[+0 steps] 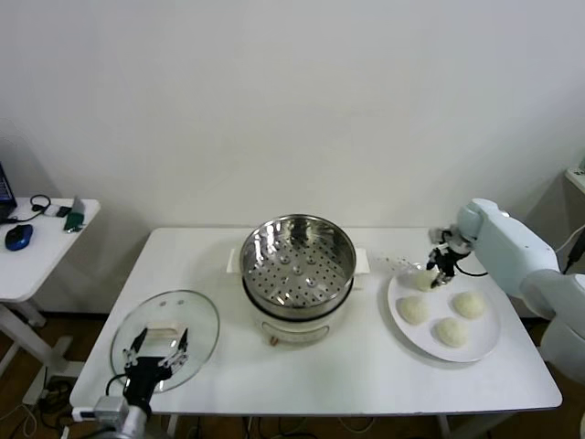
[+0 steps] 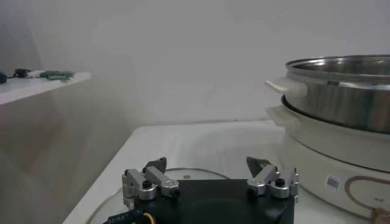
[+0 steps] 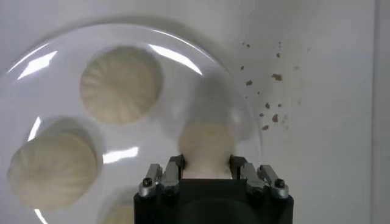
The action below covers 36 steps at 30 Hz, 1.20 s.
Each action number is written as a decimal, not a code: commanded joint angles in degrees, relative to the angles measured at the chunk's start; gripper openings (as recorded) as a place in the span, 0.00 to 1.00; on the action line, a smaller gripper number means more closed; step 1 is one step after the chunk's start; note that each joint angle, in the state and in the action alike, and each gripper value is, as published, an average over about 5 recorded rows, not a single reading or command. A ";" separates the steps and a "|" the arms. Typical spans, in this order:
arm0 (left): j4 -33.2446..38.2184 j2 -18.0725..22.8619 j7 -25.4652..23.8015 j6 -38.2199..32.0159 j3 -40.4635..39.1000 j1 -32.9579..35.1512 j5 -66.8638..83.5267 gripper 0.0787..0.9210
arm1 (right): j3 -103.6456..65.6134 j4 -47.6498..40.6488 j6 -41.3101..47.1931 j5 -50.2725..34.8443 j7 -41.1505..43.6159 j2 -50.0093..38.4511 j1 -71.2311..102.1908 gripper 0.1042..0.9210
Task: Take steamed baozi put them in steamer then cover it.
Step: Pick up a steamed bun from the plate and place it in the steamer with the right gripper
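The steamer [image 1: 298, 268] stands near the middle of the counter [image 1: 366, 375], nothing in its basket. To its left, toward the front left corner, the cover [image 1: 165, 339] lies flat on the counter, and the left gripper [image 1: 156, 351] hangs just above it. To the steamer's right sits a plate [image 1: 477, 346] with four baozi [image 1: 452, 331] on it: three grouped toward the front, the fourth at the plate's back left edge, caught between the fingers of the right gripper [image 1: 441, 268], which reaches in from the right. A side table [image 1: 41, 256] stands apart, beyond the counter's left end.
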State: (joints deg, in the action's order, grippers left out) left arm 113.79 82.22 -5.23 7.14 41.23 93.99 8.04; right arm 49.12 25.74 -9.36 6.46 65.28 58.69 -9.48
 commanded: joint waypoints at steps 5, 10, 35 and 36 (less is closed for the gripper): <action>0.26 -0.29 0.00 -0.01 -0.20 -0.01 -0.02 0.88 | 23.69 20.84 -5.65 -17.70 2.09 -4.02 -28.31 0.52; 0.69 -0.69 0.01 -0.07 -0.39 0.15 0.09 0.88 | 30.55 27.52 -12.49 -22.99 3.29 0.29 -41.12 0.53; 2.36 -0.89 0.07 -0.60 -0.40 -0.14 0.33 0.88 | 24.63 14.87 -32.00 7.51 -9.88 27.29 -19.04 0.54; 2.30 -1.02 0.08 -0.72 -0.42 0.00 0.38 0.88 | 23.59 13.12 -32.15 7.97 -10.18 27.64 -17.98 0.54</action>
State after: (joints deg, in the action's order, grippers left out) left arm 116.01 81.25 -5.13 6.49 40.72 93.84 8.39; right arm 77.70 50.70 -35.88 1.93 59.40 79.38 -38.40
